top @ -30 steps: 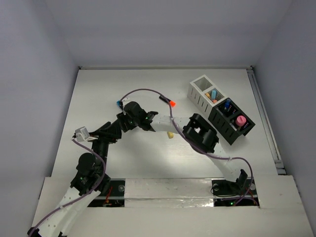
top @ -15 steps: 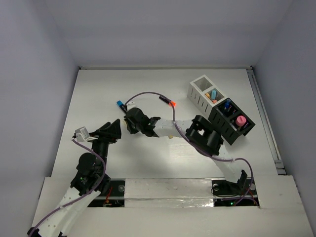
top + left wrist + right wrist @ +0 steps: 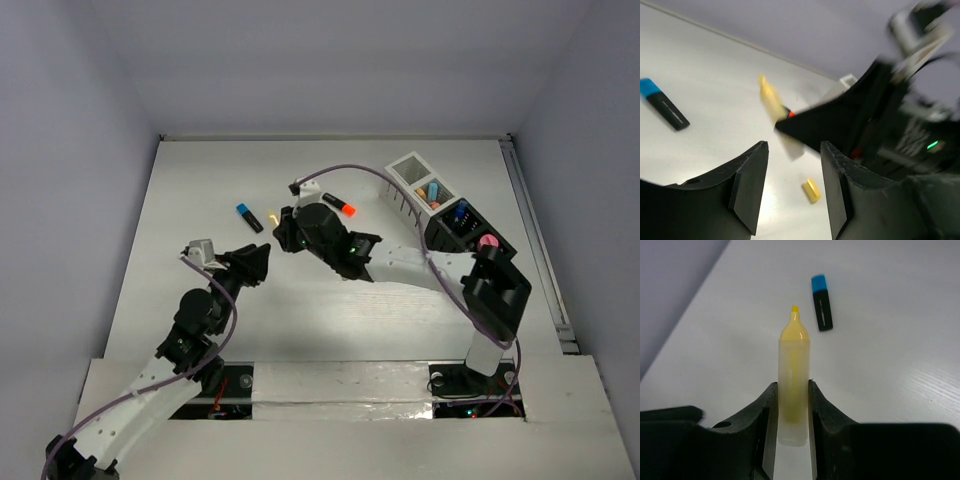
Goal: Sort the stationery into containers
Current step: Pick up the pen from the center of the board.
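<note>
White matt table enclosed by plain pale grey walls. The right gripper was clamped on an uncapped translucent yellow marker, tip forward, near the table's middle. The left gripper stood partly open and empty. A blue-capped black marker and an orange-capped black marker lay nearby; the row of white and black slatted boxes sat at the right rear

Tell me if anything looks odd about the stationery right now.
The yellow marker pinched by the fingers of the right gripper has a bare, uncapped tip. A small yellow piece, possibly its cap, lies loose on the table.
</note>
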`<act>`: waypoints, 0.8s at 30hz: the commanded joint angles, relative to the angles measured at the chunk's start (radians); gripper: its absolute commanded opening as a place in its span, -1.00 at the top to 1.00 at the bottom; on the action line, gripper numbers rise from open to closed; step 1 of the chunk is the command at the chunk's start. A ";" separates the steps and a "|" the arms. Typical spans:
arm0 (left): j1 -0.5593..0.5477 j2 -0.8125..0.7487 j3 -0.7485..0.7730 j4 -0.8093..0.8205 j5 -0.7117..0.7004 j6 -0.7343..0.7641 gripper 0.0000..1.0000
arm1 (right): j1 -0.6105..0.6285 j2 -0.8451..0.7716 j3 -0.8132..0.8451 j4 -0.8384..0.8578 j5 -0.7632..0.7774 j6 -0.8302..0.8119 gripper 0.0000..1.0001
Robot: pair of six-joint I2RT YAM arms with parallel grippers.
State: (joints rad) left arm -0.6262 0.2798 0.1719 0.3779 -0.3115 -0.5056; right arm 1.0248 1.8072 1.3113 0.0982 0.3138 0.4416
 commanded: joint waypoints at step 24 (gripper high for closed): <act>0.002 0.380 0.060 0.270 0.281 -0.047 0.09 | -0.074 -0.170 -0.142 0.201 -0.163 0.115 1.00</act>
State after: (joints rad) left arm -0.6262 0.6678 0.1833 0.5858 -0.0341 -0.5327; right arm 0.9459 1.6798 1.1854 0.2115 0.1818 0.5335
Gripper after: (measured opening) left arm 0.466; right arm 0.300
